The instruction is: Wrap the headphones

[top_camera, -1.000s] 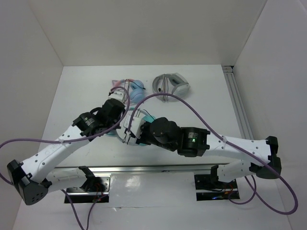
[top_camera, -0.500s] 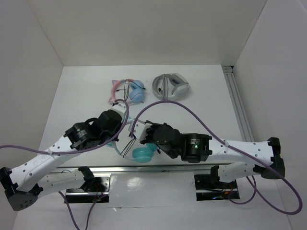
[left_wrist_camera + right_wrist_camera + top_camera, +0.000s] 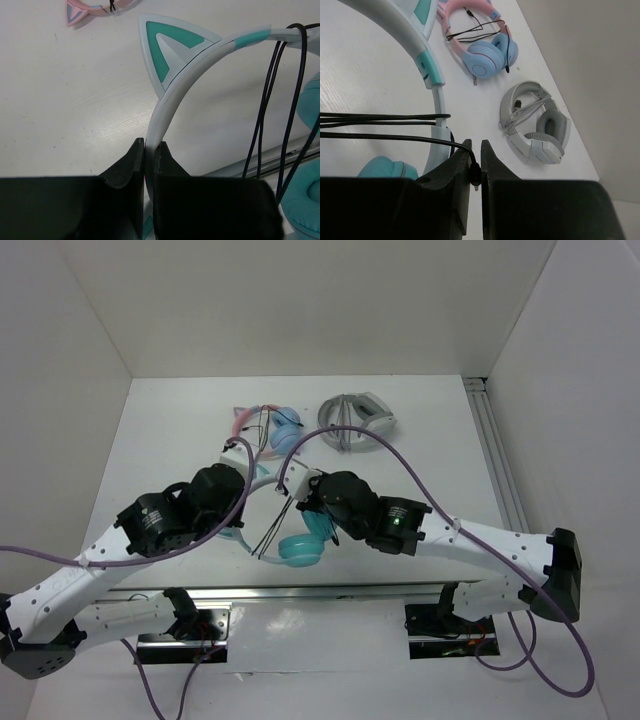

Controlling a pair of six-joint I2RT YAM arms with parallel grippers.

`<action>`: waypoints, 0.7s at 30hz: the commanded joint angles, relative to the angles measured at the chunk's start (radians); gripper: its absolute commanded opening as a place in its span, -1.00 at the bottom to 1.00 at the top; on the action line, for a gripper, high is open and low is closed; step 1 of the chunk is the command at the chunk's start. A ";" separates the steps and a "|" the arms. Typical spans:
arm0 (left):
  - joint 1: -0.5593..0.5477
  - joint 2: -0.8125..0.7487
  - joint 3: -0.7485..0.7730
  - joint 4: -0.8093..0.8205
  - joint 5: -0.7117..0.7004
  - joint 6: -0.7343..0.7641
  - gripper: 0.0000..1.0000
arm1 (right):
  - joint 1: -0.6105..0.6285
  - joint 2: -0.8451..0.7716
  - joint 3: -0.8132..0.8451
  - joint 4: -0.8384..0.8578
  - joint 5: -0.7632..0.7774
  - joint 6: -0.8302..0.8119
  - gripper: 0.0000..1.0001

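Jaws nip smooth arched headphones (image 3: pixel 172 95) band (left gripper (image 3: pixel 148 150)), thin cable (image 3: pixel 395 136) (right gripper (image 3: pixel 476 150)).

Overhead and close wrists; shared headphones (image 3: pixel 300 546)

We see the headphones (image 3: pixel 162 102) with a pale white-teal headband, a cat ear (image 3: pixel 172 50) filled in teal, and teal ear cushions (image 3: pixel 303 548). Their cable (image 3: pixel 260 125) is black. Beyond lie a pink-and-blue pair (image 3: pixel 482 52) and a grey-and-white pair (image 3: pixel 537 127). The table (image 3: pixel 60 100) is white with faint grain. The left gripper (image 3: pixel 148 145) and right gripper (image 3: pixel 475 145) are black.
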 commanded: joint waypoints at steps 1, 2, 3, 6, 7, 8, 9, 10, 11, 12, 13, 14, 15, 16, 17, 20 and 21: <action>-0.009 -0.036 0.052 -0.122 0.058 0.043 -1.00 | -0.083 -0.008 0.011 0.087 0.039 0.016 -0.91; -0.009 -0.045 0.052 -0.122 0.072 0.056 -1.00 | -0.103 -0.008 0.011 0.096 0.030 0.025 -0.91; -0.009 -0.045 0.052 -0.122 0.087 0.056 -1.00 | -0.103 -0.008 0.011 0.096 0.030 0.025 -0.91; -0.009 -0.045 0.052 -0.122 0.107 0.066 -1.00 | -0.126 -0.008 0.022 0.087 0.005 0.035 -0.89; -0.009 -0.045 0.061 -0.122 0.107 0.066 -1.00 | -0.140 -0.018 0.022 0.087 -0.004 0.035 -0.85; -0.009 -0.045 0.061 -0.131 0.078 0.066 -1.00 | -0.140 -0.018 0.022 0.087 -0.013 0.044 -0.75; -0.009 -0.045 0.072 -0.131 0.069 0.066 -1.00 | -0.152 -0.028 0.013 0.087 -0.013 0.044 -0.67; -0.009 -0.054 0.072 -0.131 0.069 0.066 -1.00 | -0.168 -0.037 -0.004 0.100 -0.013 0.044 -0.57; -0.009 -0.054 0.072 -0.131 0.060 0.066 -1.00 | -0.177 -0.037 -0.004 0.113 -0.013 0.053 -0.46; -0.009 -0.054 0.081 -0.131 0.070 0.066 -1.00 | -0.198 -0.037 -0.016 0.122 -0.022 0.053 -0.42; -0.009 -0.054 0.081 -0.131 0.070 0.066 -1.00 | -0.209 -0.028 -0.016 0.122 -0.034 0.065 -0.42; -0.009 -0.054 0.081 -0.131 0.070 0.066 -1.00 | -0.221 -0.019 -0.006 0.113 -0.044 0.074 -0.42; -0.009 -0.045 0.081 -0.131 0.080 0.056 -1.00 | -0.240 -0.019 -0.005 0.113 -0.054 0.084 -0.42; -0.009 -0.045 0.081 -0.131 0.080 0.056 -1.00 | -0.240 -0.003 -0.005 0.113 -0.055 0.094 -0.32; -0.009 -0.045 0.081 -0.131 0.095 0.056 -1.00 | -0.257 0.011 -0.005 0.113 -0.070 0.094 -0.29; -0.009 -0.045 0.081 -0.131 0.104 0.056 -1.00 | -0.278 0.021 -0.005 0.113 -0.081 0.113 -0.22; -0.009 -0.045 0.081 -0.131 0.104 0.056 -1.00 | -0.278 0.030 -0.005 0.113 -0.090 0.113 -0.16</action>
